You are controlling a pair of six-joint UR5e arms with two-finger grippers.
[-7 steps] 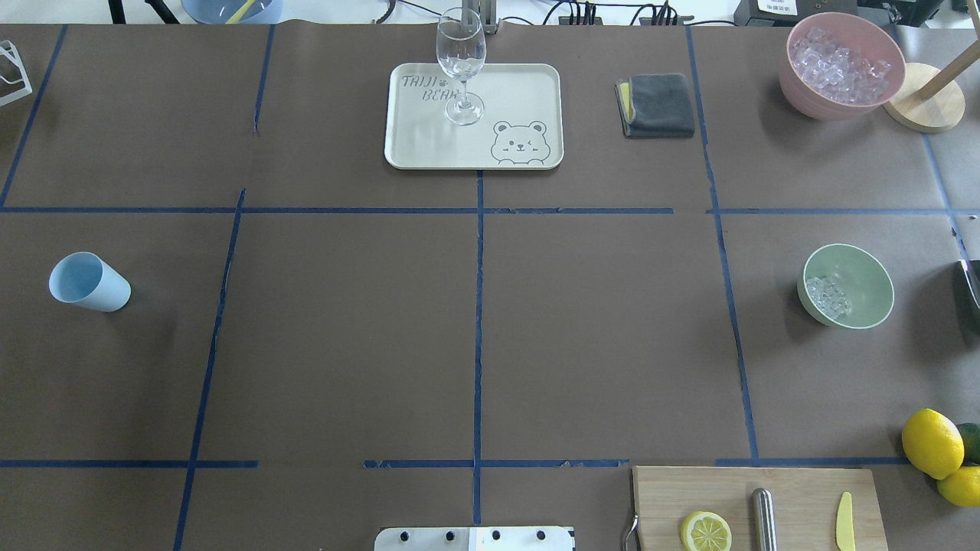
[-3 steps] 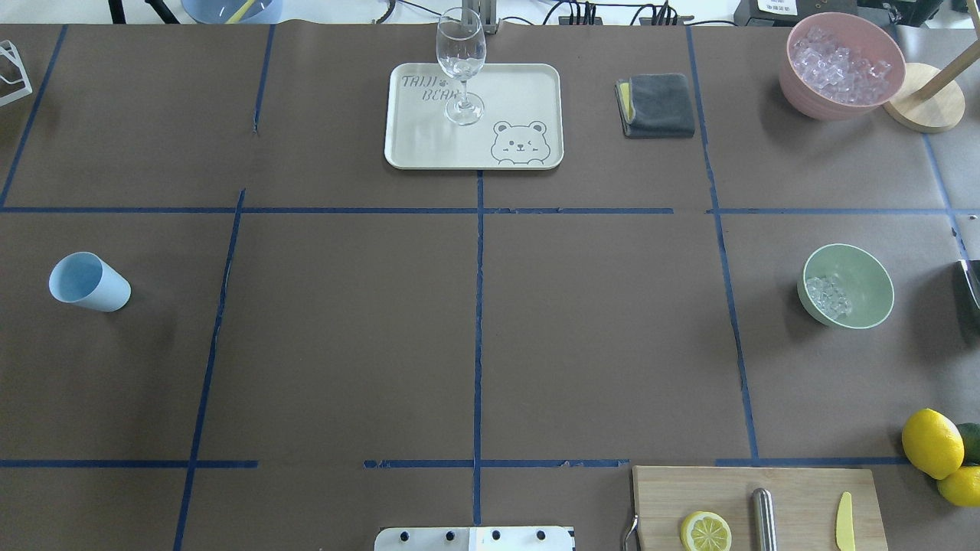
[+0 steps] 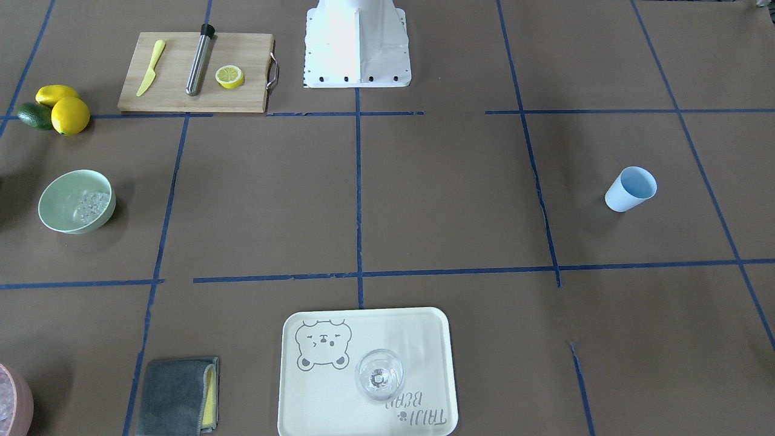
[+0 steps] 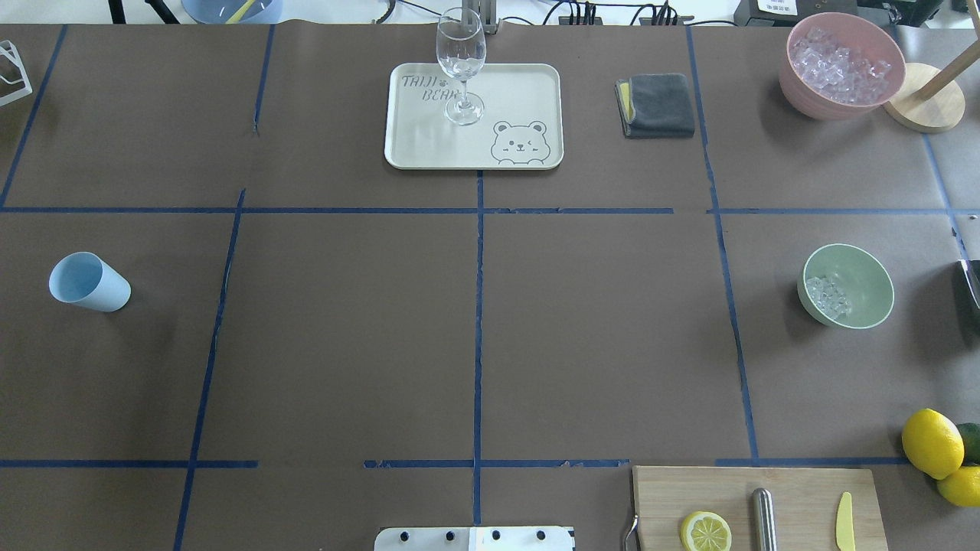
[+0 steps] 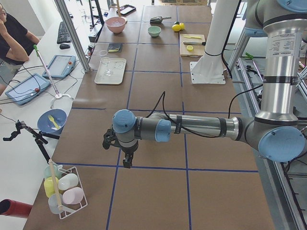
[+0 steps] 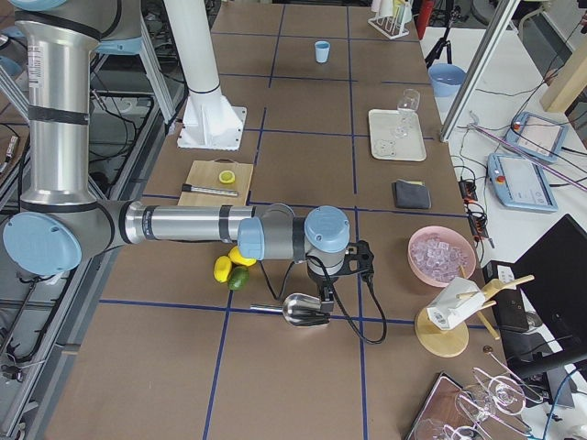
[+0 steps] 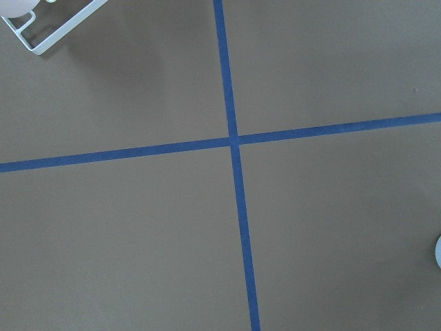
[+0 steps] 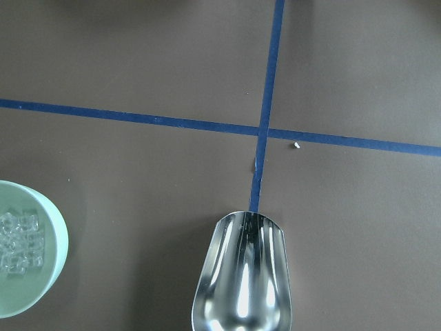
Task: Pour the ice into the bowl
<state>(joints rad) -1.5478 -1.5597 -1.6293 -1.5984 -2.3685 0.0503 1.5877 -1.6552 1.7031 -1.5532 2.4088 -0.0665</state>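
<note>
The mint-green bowl [image 4: 846, 285] stands at the table's right side and holds a small heap of ice [image 4: 828, 296]. It also shows in the front view [image 3: 75, 201] and at the right wrist view's left edge [image 8: 27, 255]. My right gripper [image 6: 326, 298] shows only in the exterior right view, just over a metal scoop [image 6: 303, 310]; I cannot tell whether it is open or shut. The scoop [image 8: 241, 276] looks empty in the right wrist view. My left gripper [image 5: 125, 160] hangs over bare table in the exterior left view; I cannot tell its state.
A pink container of ice [image 4: 842, 65] stands at the far right. A tray [image 4: 528, 92] bears a clear glass [image 4: 461, 65]. A light blue cup [image 4: 88, 282] is on the left. A cutting board [image 4: 796, 490], lemons [image 4: 932, 442] and a grey cloth [image 4: 657, 105] are on the right.
</note>
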